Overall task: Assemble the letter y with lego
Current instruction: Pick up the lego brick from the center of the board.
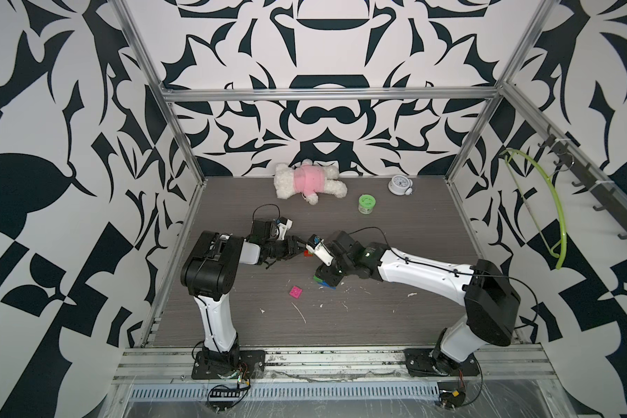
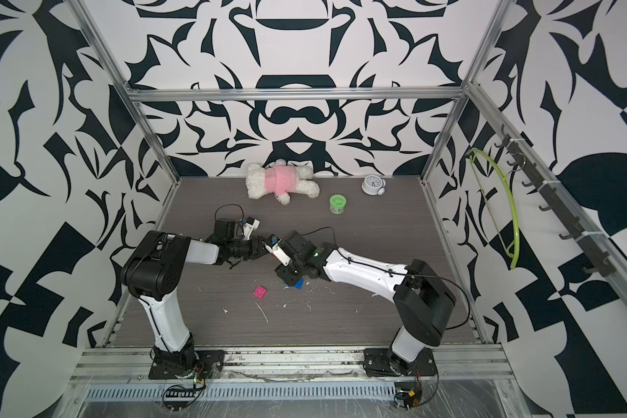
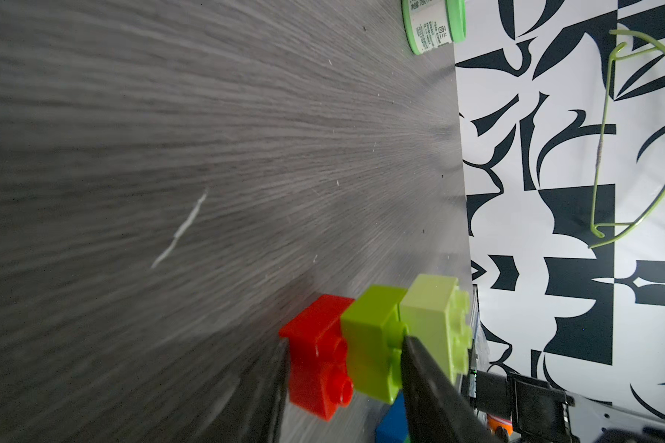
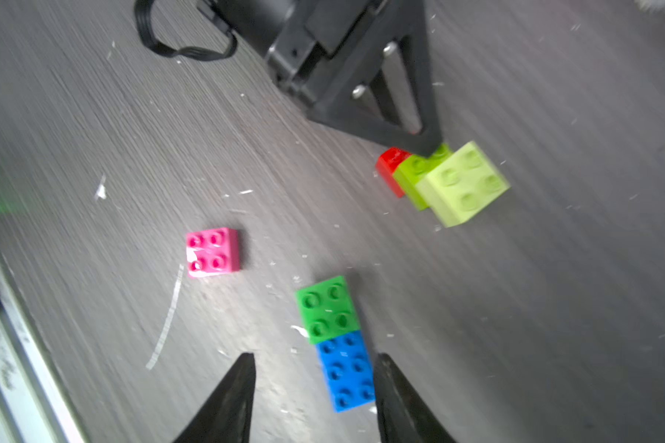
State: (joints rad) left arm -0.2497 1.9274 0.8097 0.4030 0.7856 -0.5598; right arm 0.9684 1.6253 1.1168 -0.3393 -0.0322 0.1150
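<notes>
Top view: pink brick [image 1: 296, 291] lies loose, toward the bench's left edge from the right gripper [image 1: 323, 281]. Left wrist: left gripper [image 3: 342, 341] clamps the three-brick stack [image 3: 377, 337]. Right wrist: jaws parted astride the blue bar [image 4: 346, 372], which runs lengthwise between them, green brick [image 4: 327, 308] on its far end.

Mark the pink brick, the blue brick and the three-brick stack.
pink brick [image 4: 212, 251], right wrist view, on its studded top.
blue brick [image 4: 347, 370], right wrist view, on its studded top.
three-brick stack [image 4: 413, 177], right wrist view, on its lime middle brick.
</notes>
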